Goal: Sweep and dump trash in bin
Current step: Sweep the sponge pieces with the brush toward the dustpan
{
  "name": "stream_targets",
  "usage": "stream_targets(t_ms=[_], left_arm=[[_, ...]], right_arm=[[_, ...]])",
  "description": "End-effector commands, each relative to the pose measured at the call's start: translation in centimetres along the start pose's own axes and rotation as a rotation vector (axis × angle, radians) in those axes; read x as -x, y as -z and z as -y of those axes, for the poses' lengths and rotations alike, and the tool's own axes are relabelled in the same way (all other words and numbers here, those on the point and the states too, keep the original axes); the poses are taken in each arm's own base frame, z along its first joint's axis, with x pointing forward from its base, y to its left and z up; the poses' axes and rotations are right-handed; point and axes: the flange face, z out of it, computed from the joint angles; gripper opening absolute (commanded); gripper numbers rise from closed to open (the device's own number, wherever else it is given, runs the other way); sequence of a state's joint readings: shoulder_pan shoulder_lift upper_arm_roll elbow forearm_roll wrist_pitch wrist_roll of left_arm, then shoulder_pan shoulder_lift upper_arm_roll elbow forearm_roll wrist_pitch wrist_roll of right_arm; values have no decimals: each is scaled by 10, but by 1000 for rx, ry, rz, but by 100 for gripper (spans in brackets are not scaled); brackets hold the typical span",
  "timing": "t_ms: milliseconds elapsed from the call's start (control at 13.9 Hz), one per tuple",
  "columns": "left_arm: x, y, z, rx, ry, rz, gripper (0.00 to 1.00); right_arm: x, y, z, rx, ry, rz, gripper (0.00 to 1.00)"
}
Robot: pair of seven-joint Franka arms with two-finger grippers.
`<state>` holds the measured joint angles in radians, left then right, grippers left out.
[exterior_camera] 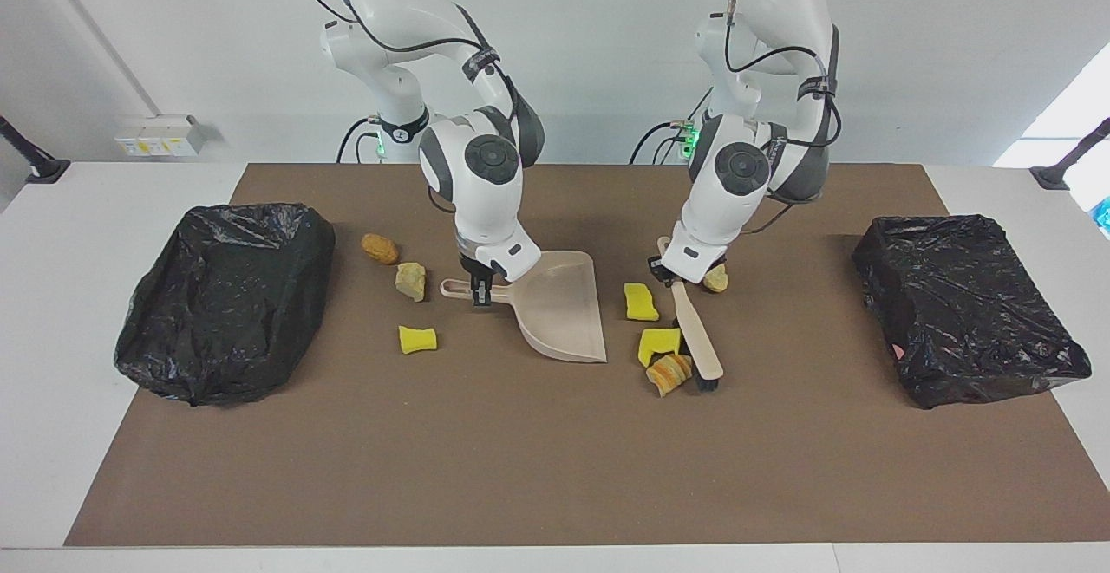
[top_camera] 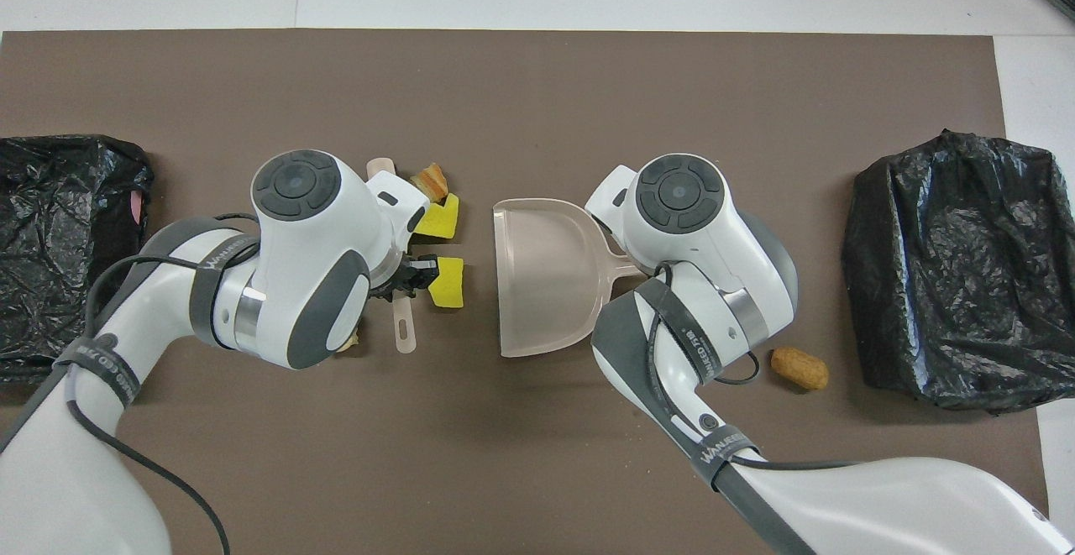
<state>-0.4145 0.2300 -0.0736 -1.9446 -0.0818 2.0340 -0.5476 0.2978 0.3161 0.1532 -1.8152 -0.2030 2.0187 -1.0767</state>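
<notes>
My right gripper (exterior_camera: pixel 478 289) is shut on the handle of the beige dustpan (exterior_camera: pixel 559 309), which rests flat mid-table. My left gripper (exterior_camera: pixel 664 272) is shut on the beige brush (exterior_camera: pixel 694 339), whose bristles touch the mat. Against the brush, toward the dustpan, lie a yellow sponge (exterior_camera: pixel 659 343) and a bread-like chunk (exterior_camera: pixel 669 374). Another yellow sponge (exterior_camera: pixel 641 302) lies between the brush handle and the pan. A pale lump (exterior_camera: pixel 716 278) sits beside the left wrist. In the overhead view the left gripper (top_camera: pixel 411 274) is next to a yellow sponge (top_camera: pixel 448 280).
Black-bagged bins stand at the right arm's end (exterior_camera: pixel 225 296) and the left arm's end (exterior_camera: pixel 963 304). Toward the right arm's end lie an orange chunk (exterior_camera: pixel 380 249), a beige rock (exterior_camera: pixel 410 281) and a yellow sponge (exterior_camera: pixel 417 339).
</notes>
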Motion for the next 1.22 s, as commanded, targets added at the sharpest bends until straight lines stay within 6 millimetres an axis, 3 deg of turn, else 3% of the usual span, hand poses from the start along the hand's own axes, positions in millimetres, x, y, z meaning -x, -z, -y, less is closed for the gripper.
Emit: stream_targets(t_ms=[0, 288, 648, 720, 864, 1153], left_arm=[[45, -2, -32, -38, -7, -9, 0], [88, 9, -67, -74, -33, 15, 0], [124, 51, -70, -69, -66, 28, 0], [123, 62, -60, -66, -59, 33, 0], [102, 81, -11, -71, -35, 71, 0], [67, 80, 47, -66, -57, 127, 0]], right_arm=[[0, 5, 14, -8, -20, 42, 0], [-11, 3, 21, -9, -49, 64, 0], [-9, -1, 18, -4, -55, 61, 0], [-9, -1, 18, -4, -55, 61, 0], [-9, -2, 18, -5, -55, 62, 0], [-6, -1, 16, -3, -60, 59, 0]])
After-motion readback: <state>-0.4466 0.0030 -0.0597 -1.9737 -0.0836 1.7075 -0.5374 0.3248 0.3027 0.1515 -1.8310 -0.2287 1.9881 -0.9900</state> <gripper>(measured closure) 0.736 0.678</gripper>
